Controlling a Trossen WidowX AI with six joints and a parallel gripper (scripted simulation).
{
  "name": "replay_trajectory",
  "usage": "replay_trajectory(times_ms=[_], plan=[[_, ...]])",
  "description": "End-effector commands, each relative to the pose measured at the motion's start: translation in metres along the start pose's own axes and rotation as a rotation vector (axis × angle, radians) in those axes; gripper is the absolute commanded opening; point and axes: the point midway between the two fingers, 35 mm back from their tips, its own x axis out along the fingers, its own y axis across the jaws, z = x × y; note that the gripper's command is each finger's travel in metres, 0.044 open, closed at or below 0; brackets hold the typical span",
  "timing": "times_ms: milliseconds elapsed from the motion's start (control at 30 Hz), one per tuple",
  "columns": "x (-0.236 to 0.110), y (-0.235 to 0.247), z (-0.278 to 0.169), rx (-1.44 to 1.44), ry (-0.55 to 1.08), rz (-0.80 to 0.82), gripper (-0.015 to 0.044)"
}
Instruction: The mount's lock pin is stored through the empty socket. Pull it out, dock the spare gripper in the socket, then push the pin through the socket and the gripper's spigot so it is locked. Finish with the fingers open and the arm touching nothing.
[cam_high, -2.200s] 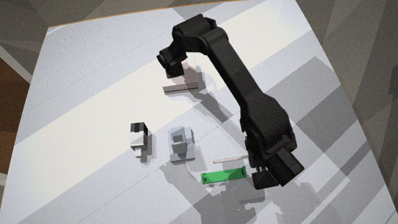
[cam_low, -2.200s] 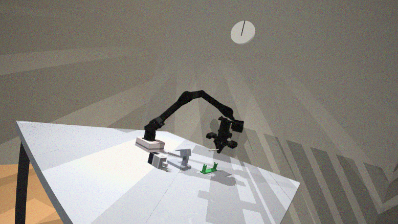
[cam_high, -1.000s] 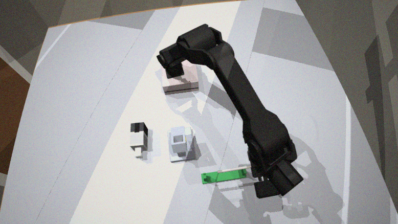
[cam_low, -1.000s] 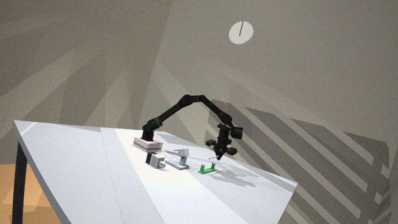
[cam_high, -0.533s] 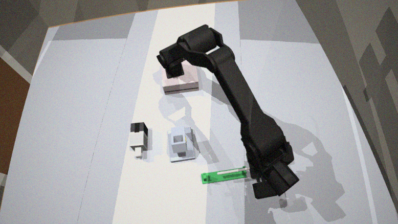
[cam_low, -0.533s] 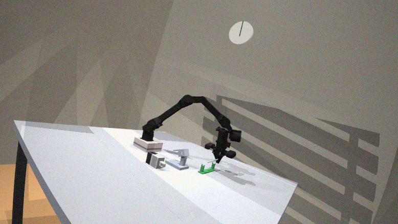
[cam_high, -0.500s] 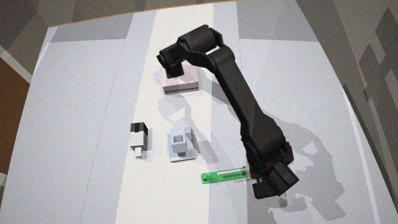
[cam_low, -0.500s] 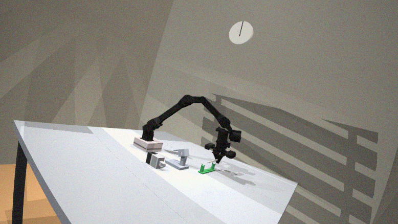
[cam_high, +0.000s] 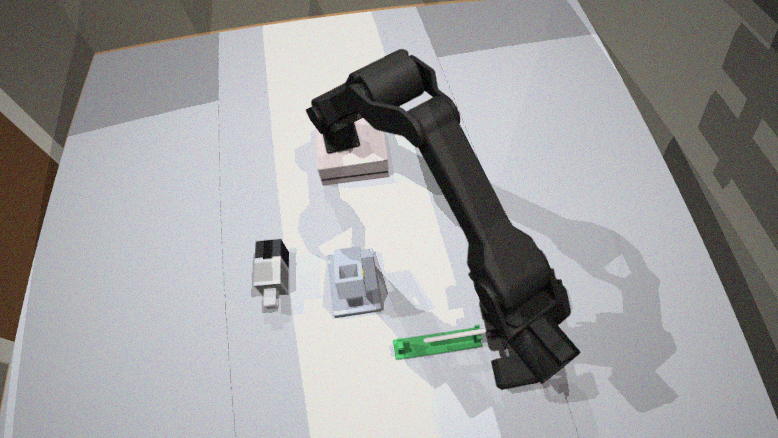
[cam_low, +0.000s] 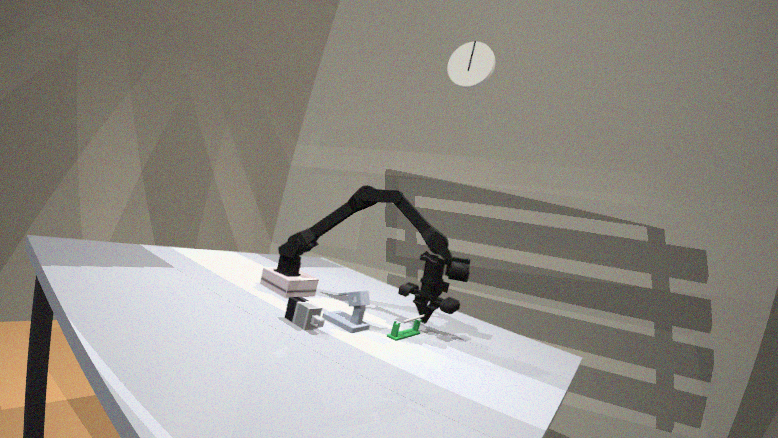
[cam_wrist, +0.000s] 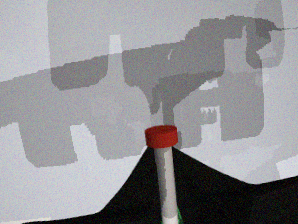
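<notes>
Over the green cradle (cam_high: 438, 346) at the near right of the worktop (cam_high: 163, 337), my hand (cam_low: 426, 314) is clamped narrow on the lock pin (cam_high: 454, 337), gripping it close to its red head (cam_wrist: 161, 136). The pale shaft runs level along the cradle, just above it; from these views I cannot tell whether it is already resting in the forks or a shade clear of them.

My worry is the release. If I open while the pin sits off the cradle's line, it will likely drop beside it and roll across the worktop — awkward to find again when I need it for locking. If I press lower than the forks allow, the thin shaft may lever in my grip or shove the light cradle aside.

The socket (cam_high: 351, 277) on the mount (cam_high: 356, 301) stands empty, and the spare gripper (cam_high: 270, 266) lies just to its left, apart from it. Swinging back that way, the forearm passes near the mount — a low sweep could knock it or the spare out of line.
</notes>
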Motion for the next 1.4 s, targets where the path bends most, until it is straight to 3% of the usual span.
replay_trajectory(times_ms=[0,667,933,1367], plan=[[0.002,0.001,-0.001,0.001,0.002,0.004,0.0000],[0.002,0.001,-0.001,0.001,0.002,0.004,0.0000],[0.001,0.001,-0.001,0.000,0.001,0.002,0.0200],[-0.020,0.003,0.002,0.002,0.006,0.014,0.0200]])
